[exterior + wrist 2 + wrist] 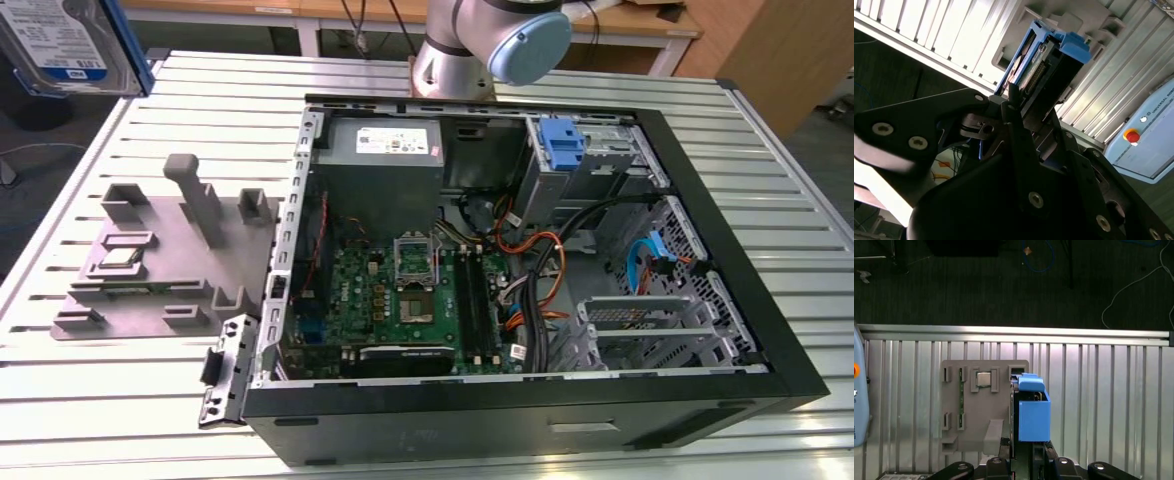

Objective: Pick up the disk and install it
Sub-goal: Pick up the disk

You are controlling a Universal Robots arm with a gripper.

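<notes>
Ribbed bare-metal table [80, 400]; the disk [1033, 415] framed in smooth blue plastic; matt grey fixture [167, 272].

Robot arm [451, 62] — a silver-grey tubular link capped by a rounded pale-blue joint cover [530, 45]. In the second wrist view, the housing [979, 200] behind the jaws is matte black and angular, built of plates fastened with bright round-head screws [1035, 199] — some set in pairs.

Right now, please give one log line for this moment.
gripper: shut on the disk | disk: in air, over grey fixture edge | computer case: open, disk not yet in
</notes>
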